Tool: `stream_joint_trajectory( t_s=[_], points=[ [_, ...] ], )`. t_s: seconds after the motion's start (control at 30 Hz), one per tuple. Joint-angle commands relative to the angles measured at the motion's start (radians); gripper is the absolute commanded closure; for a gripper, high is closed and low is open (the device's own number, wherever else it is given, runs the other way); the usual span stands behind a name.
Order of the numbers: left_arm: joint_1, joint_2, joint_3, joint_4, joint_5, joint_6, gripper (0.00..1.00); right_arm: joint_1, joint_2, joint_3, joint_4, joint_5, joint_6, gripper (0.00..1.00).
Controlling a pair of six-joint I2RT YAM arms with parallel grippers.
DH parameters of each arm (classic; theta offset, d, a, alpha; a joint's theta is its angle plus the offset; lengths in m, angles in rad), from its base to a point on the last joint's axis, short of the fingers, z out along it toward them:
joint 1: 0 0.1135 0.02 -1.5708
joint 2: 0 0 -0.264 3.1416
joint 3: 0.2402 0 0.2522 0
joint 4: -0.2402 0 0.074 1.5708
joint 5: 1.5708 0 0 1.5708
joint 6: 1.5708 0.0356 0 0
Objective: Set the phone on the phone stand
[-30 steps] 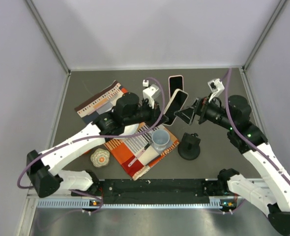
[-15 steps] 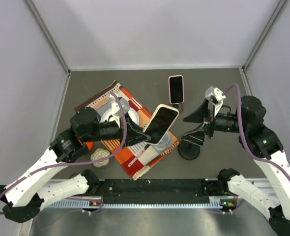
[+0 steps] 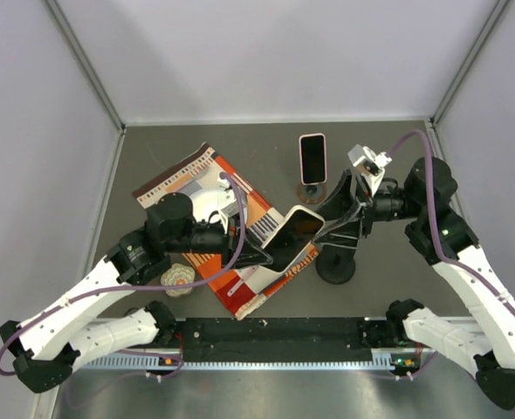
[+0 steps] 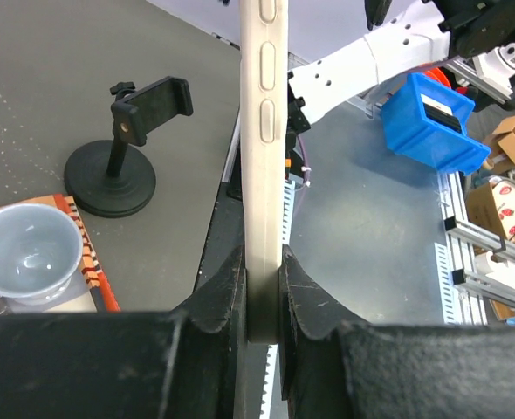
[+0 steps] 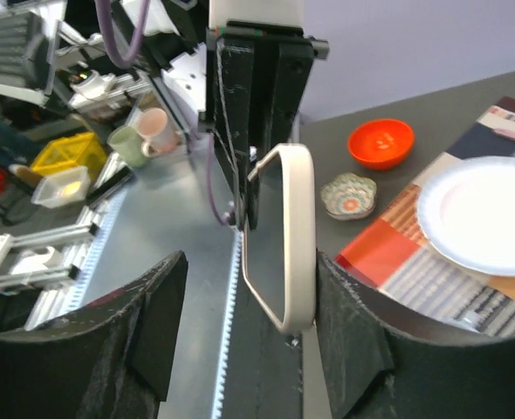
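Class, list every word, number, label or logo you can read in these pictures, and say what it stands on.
No text can be read anywhere.
Screen of the held phone: dark, nothing showing.
Red prints on the cardboard boxes beyond the table: too blurred to read.

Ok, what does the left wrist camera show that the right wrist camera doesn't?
Only the left wrist view shows the phone stand and a clear cup. Only the right wrist view shows an orange bowl, a small patterned dish and a white plate. Both show the phone, seen edge-on and clamped in the left pincer, plus the striped mat.
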Motion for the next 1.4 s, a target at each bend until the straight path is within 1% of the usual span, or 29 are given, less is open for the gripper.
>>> stream_joint_trajectory(
  t_s=[0.0,0.07,0.1,0.27,0.3,0.37,0.4,0.47,0.57,0.6,0.63,0.67,0.7,0.73,0.77,0.8,0.83,0.9,0.93,0.97,1.0,1.03,1.07,1.1,1.13,1.2,1.23,1.27,1.37],
  points=[
    [0.001,0.003,0.003,0.14,0.045,-0.008,1.0,0.054,0.044,-0.008,0.151,-0.036,0.078,0.45],
    [0.001,0.006,0.003,0.143,0.057,-0.005,1.0,0.069,0.042,-0.008,0.148,-0.015,0.069,0.48],
    [0.0,0.008,0.002,0.143,0.054,-0.002,1.0,0.071,0.044,-0.014,0.16,-0.008,0.075,0.56],
    [0.0,0.006,0.0,0.149,0.04,-0.002,1.0,0.087,0.05,-0.031,0.185,-0.039,0.096,0.71],
    [0.001,0.005,-0.001,0.157,0.043,-0.002,1.0,0.089,0.05,-0.039,0.185,-0.042,0.093,0.78],
    [0.001,0.005,-0.006,0.162,0.043,-0.002,1.0,0.09,0.05,-0.05,0.187,-0.039,0.096,0.87],
    [0.0,0.008,-0.006,0.16,0.043,-0.002,1.0,0.092,0.05,-0.062,0.196,-0.037,0.105,0.96],
    [0.0,0.009,-0.007,0.16,0.042,-0.002,1.0,0.092,0.045,-0.071,0.211,-0.042,0.124,1.0],
    [0.0,0.008,-0.006,0.157,0.027,-0.002,1.0,0.094,0.032,-0.073,0.21,-0.033,0.102,1.0],
    [0.001,0.006,0.006,0.146,-0.014,0.007,0.99,0.094,0.026,-0.07,0.205,-0.012,0.083,1.0],
    [0.001,0.008,0.015,0.102,-0.044,0.014,0.92,0.094,0.015,-0.064,0.121,0.081,0.05,1.0],
    [0.0,0.008,0.026,0.076,-0.091,0.03,0.76,0.094,-0.011,-0.056,0.086,0.14,-0.024,1.0],
    [0.001,0.003,0.048,0.045,-0.183,0.034,0.66,0.094,-0.034,-0.05,0.053,0.213,-0.057,1.0],
    [0.001,-0.004,0.052,0.015,-0.237,0.037,0.58,0.094,-0.059,-0.048,0.011,0.415,-0.088,1.0],
    [0.0,-0.014,0.054,0.004,-0.287,0.036,0.53,0.092,-0.124,-0.053,-0.022,0.505,-0.126,1.0],
    [0.001,-0.04,0.048,0.001,-0.333,0.031,0.45,0.094,-0.16,-0.071,-0.028,0.58,-0.148,1.0],
    [0.001,-0.055,0.039,0.001,-0.425,0.028,0.42,0.094,-0.195,-0.083,-0.027,0.72,-0.157,1.0],
    [0.001,-0.092,-0.003,0.034,-0.496,0.022,0.39,0.094,-0.287,-0.105,-0.01,0.817,-0.169,1.0],
    [0.0,-0.1,-0.017,0.049,-0.538,0.019,0.38,0.092,-0.312,-0.105,-0.008,0.913,-0.168,1.0],
    [0.001,-0.103,-0.032,0.08,-0.547,0.01,0.38,0.094,-0.326,-0.103,-0.013,0.956,-0.165,1.0],
    [0.0,-0.095,-0.059,0.102,-0.544,0.004,0.39,0.094,-0.338,-0.084,-0.037,1.001,-0.168,1.0],
    [-0.002,-0.084,-0.07,0.122,-0.512,-0.004,0.41,0.094,-0.352,-0.071,-0.06,1.086,-0.168,1.0],
    [0.0,-0.068,-0.081,0.145,-0.489,-0.013,0.44,0.094,-0.355,-0.054,-0.08,1.116,-0.192,1.0],
    [-0.002,-0.023,-0.095,0.195,-0.463,-0.013,0.48,0.094,-0.356,-0.022,-0.127,1.145,-0.207,1.0],
    [-0.005,0.007,-0.095,0.209,-0.437,-0.013,0.52,0.094,-0.363,-0.007,-0.146,1.212,-0.218,1.0],
    [-0.018,0.106,-0.072,0.234,-0.412,-0.007,0.54,0.094,-0.37,0.039,-0.209,1.268,-0.266,1.0],
    [-0.031,0.135,-0.061,0.243,-0.427,-0.004,0.55,0.092,-0.372,0.058,-0.229,1.314,-0.28,1.0],
    [-0.066,0.19,-0.052,0.252,-0.485,0.004,0.56,0.094,-0.372,0.094,-0.252,1.323,-0.298,1.0],
    [-0.145,0.291,-0.02,0.327,-0.579,0.034,0.58,0.094,-0.373,0.156,-0.313,1.334,-0.362,1.0]
  ],
)
